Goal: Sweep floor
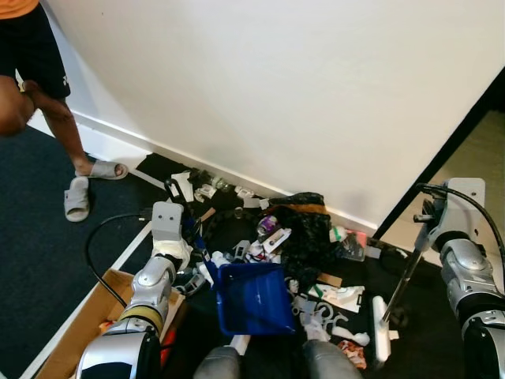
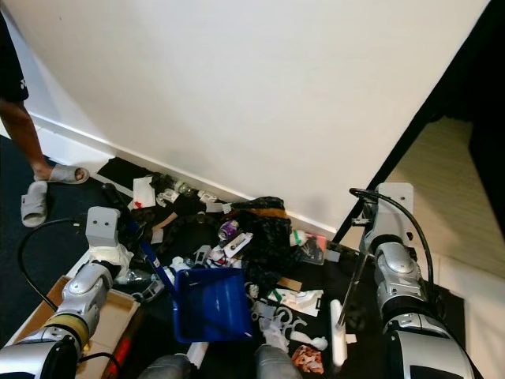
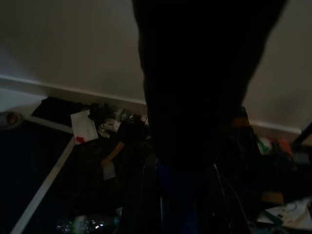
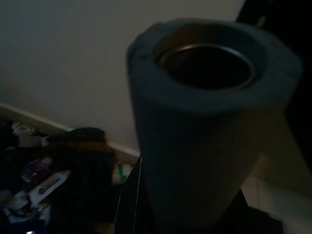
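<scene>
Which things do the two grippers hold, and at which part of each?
The left gripper holds the blue dustpan by its handle. The right gripper holds the broom near the top end of its pole.

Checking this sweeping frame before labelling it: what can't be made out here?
- Left end effector's fingers: left wrist view, dark and blocked by a black shape.
- Right end effector's grip: broom handle fills right wrist view.
- Blue dustpan: near edge hidden behind robot's body.
- Person: cut off by frame top.
</scene>
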You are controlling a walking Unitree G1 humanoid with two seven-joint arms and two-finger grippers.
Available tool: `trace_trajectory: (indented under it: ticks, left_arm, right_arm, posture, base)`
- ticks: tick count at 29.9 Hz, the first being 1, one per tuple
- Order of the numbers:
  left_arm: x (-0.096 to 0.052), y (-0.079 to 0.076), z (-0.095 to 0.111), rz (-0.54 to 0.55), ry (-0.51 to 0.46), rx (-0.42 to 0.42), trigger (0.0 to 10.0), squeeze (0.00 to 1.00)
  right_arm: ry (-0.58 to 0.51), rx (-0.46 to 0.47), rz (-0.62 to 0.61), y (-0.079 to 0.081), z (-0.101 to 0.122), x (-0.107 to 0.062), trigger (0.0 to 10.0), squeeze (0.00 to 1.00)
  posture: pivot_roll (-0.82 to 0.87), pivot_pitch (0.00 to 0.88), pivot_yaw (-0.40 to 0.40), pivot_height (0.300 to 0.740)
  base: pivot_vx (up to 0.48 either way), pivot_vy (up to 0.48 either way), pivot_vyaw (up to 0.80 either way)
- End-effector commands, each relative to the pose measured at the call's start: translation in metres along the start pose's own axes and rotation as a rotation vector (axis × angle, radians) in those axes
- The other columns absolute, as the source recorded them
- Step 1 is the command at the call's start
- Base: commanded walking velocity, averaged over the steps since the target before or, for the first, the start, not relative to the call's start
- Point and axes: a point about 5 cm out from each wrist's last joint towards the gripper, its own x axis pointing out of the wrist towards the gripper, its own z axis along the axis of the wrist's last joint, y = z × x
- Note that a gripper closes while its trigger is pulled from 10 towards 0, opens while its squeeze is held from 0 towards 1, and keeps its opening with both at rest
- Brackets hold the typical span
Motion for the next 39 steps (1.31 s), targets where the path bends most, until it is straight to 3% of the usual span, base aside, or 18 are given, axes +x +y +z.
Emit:
trace_trajectory:
  ticks: [1,7,9,14,16,19,20,23,25,27,31,39]
  left_arm:
    - [-0.003,0.008,0.004,-0.006,-0.012,0.070,10.0,0.00]
    - [-0.005,0.012,0.003,-0.038,0.020,0.174,10.0,0.00]
    - [-0.008,0.019,0.003,-0.029,0.047,0.232,10.0,0.00]
    - [-0.014,0.026,-0.003,-0.002,0.083,0.253,10.0,0.00]
    - [-0.016,0.024,-0.009,-0.005,0.091,0.229,10.0,0.00]
    - [-0.017,0.023,-0.010,-0.006,0.092,0.221,10.0,0.00]
    - [-0.015,0.019,-0.011,-0.008,0.082,0.200,10.0,0.00]
    - [-0.010,0.011,-0.007,-0.011,0.054,0.160,10.0,0.00]
    - [0.002,0.005,0.008,-0.008,-0.014,0.060,10.0,0.00]
    - [0.004,0.004,0.012,-0.010,-0.032,0.035,10.0,0.00]
    - [0.014,-0.001,0.031,-0.033,-0.119,-0.041,10.0,0.00]
    - [0.017,-0.011,0.033,-0.082,-0.145,-0.033,10.0,0.00]
  right_arm:
    - [-0.067,-0.035,0.005,-0.005,0.016,0.004,10.0,0.00]
    - [-0.115,-0.058,0.006,-0.013,0.031,0.008,10.0,0.00]
    - [-0.153,-0.072,-0.005,-0.021,0.043,0.010,10.0,0.00]
    - [-0.198,-0.095,-0.003,-0.028,0.055,0.010,10.0,0.00]
    - [-0.215,-0.110,0.006,-0.031,0.058,0.008,10.0,0.00]
    - [-0.220,-0.115,0.009,-0.032,0.059,0.007,10.0,0.00]
    - [-0.227,-0.126,0.017,-0.033,0.060,0.005,10.0,0.00]
    - [-0.237,-0.145,0.035,-0.034,0.062,0.002,10.0,0.00]
    - [-0.240,-0.157,0.053,-0.032,0.061,-0.001,10.0,0.00]
    - [-0.240,-0.157,0.058,-0.031,0.060,-0.002,10.0,0.00]
    - [-0.237,-0.145,0.085,-0.022,0.057,-0.005,10.0,0.00]
    - [-0.207,-0.126,0.155,0.005,0.048,-0.007,10.0,0.00]
  posture:
    - [0.09,0.059,-0.025,0.740]
    - [0.10,0.066,-0.024,0.740]
    - [0.09,0.081,-0.026,0.740]
    - [0.08,0.122,-0.029,0.740]
    - [0.06,0.177,-0.034,0.740]
    - [0.06,0.177,-0.034,0.740]
    - [0.04,0.221,-0.038,0.740]
    - [0.02,0.256,-0.041,0.740]
    - [0.01,0.280,-0.037,0.740]
    - [0.01,0.279,-0.035,0.740]
    - [0.01,0.275,-0.031,0.740]
    - [0.02,0.260,-0.028,0.740]
  base:
    - [0.000,0.000,0.00]
    - [0.000,0.000,0.00]
    - [0.000,0.000,0.00]
    - [0.000,0.000,0.00]
    - [0.000,0.000,0.00]
    - [0.000,0.000,0.00]
    - [0.000,0.000,0.00]
    - [0.000,0.000,0.00]
    - [0.000,0.000,0.00]
    - [0.000,0.000,0.00]
    - [0.000,0.000,0.00]
    - [0.000,0.000,0.00]
